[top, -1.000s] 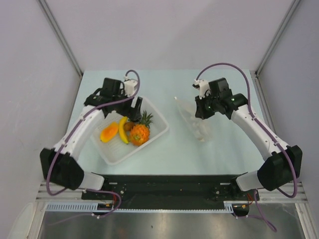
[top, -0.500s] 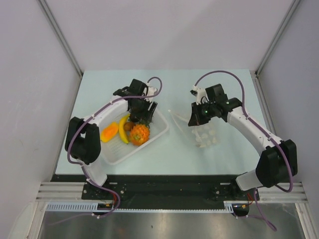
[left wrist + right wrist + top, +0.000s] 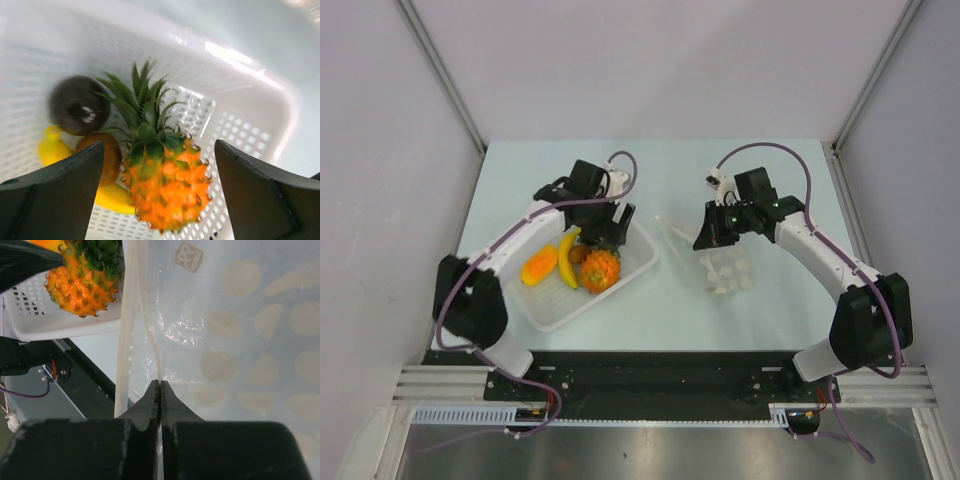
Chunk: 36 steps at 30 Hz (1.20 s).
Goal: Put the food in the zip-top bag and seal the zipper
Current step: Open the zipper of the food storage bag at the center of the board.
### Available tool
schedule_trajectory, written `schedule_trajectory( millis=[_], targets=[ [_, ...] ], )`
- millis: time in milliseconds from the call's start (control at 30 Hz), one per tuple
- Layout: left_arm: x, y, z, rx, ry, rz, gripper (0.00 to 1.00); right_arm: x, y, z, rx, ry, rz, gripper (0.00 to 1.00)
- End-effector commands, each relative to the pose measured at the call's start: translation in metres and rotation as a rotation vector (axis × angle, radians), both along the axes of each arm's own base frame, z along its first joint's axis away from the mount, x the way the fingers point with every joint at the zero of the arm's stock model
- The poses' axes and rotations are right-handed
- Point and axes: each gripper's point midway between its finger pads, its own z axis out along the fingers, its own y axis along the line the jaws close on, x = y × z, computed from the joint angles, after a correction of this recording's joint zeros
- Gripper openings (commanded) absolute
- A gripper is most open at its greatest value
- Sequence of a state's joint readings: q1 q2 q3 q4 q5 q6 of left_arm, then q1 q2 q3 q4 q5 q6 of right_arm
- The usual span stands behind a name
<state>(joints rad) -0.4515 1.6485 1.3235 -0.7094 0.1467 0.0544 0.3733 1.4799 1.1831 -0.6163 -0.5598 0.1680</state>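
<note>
Pale table (image 3: 660, 180): pickup stage, left gripper (image 3: 159, 150) spread astride pineapple (image 3: 167, 192), right gripper (image 3: 160, 384) clamped on zip-top bag (image 3: 240, 340) rim; left gripper rising away open apparently next.

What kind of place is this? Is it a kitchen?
Probably not a kitchen but a robot test booth: a left arm and right arm bolted to a table, plain walls close around, and toy fruit in a basket.

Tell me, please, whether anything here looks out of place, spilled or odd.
Nothing stands out: all the fruit lies in the basket, nothing is spilled, and the right hand pinches the edge of the bag.
</note>
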Motion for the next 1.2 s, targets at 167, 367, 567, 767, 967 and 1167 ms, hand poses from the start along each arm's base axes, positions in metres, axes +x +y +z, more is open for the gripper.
schedule_trajectory(
  millis=[167, 367, 567, 767, 967, 1167],
  targets=[
    [0.004, -0.046, 0.164, -0.369, -0.306, 0.021, 1.00, 0.026, 0.013, 0.059, 0.183, -0.073, -0.089, 0.00],
    [-0.012, -0.107, 0.126, -0.455, -0.109, -0.058, 0.99, 0.029, 0.026, 0.065, 0.237, -0.041, -0.087, 0.00],
    [-0.002, -0.147, 0.116, -0.453, -0.068, -0.076, 0.92, 0.026, 0.036, 0.064, 0.246, -0.034, -0.064, 0.00],
    [-0.020, -0.143, 0.049, -0.353, 0.054, -0.060, 0.73, 0.038, 0.024, 0.069, 0.242, -0.055, -0.112, 0.00],
    [-0.027, -0.104, 0.033, -0.338, 0.074, -0.039, 0.27, 0.054, -0.023, 0.066, 0.196, -0.125, -0.237, 0.00],
    [-0.006, -0.065, 0.037, -0.225, -0.037, -0.067, 0.00, 0.050, -0.072, 0.049, 0.062, -0.171, -0.306, 0.00]
  ],
)
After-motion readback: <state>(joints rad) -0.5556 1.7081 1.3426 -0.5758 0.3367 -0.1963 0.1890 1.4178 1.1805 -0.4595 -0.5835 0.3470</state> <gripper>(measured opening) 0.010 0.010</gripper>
